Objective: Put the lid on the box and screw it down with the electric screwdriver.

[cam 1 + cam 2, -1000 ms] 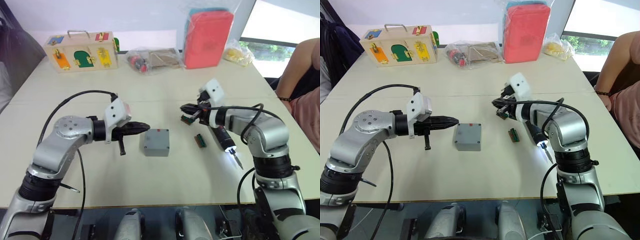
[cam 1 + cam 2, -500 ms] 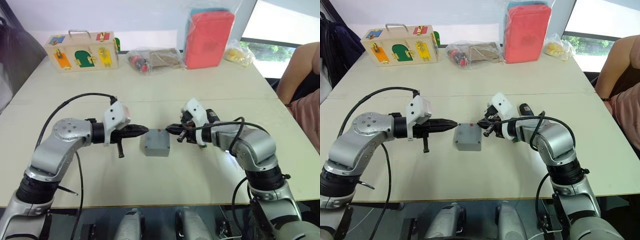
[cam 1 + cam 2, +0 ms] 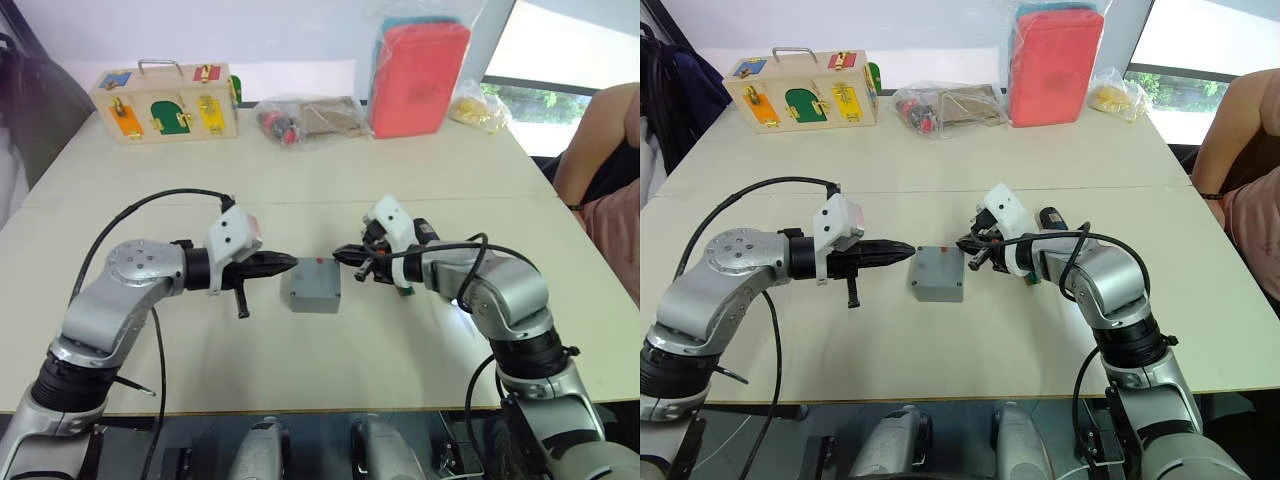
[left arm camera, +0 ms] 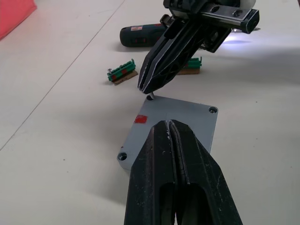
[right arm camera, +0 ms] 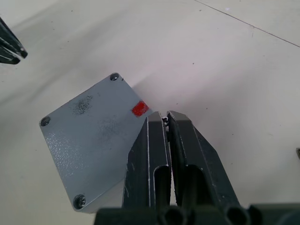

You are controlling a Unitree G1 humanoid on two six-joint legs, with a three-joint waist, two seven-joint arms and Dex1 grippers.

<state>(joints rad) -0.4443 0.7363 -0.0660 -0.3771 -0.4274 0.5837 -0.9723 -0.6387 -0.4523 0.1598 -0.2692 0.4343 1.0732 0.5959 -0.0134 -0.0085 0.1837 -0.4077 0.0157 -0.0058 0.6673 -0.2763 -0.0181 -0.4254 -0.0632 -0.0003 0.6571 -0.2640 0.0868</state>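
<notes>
The grey box (image 3: 312, 304) stands mid-table with the lid (image 4: 178, 126) lying flat on top, a red mark near one edge. Screws sit in three of the lid's corners. My right gripper (image 3: 340, 254) is at the lid's far right corner, shut on a small screw (image 4: 150, 97) whose tip touches that corner. My left gripper (image 3: 293, 263) is shut and empty, its tip just left of the box, slightly above the lid. The black electric screwdriver (image 4: 140, 36) lies on the table behind my right arm, its light glowing.
Two green connector pieces (image 4: 122, 74) lie right of the box. A wooden latch box (image 3: 165, 103), plastic bags (image 3: 305, 120), a red pouch (image 3: 417, 78) and a yellow bag (image 3: 475, 105) line the far edge. A person (image 3: 610, 170) sits at the right.
A second ago my right gripper hovered to the right by the screwdriver; it swung left to the lid's corner and has held there since. The left gripper crept slightly toward the box.
</notes>
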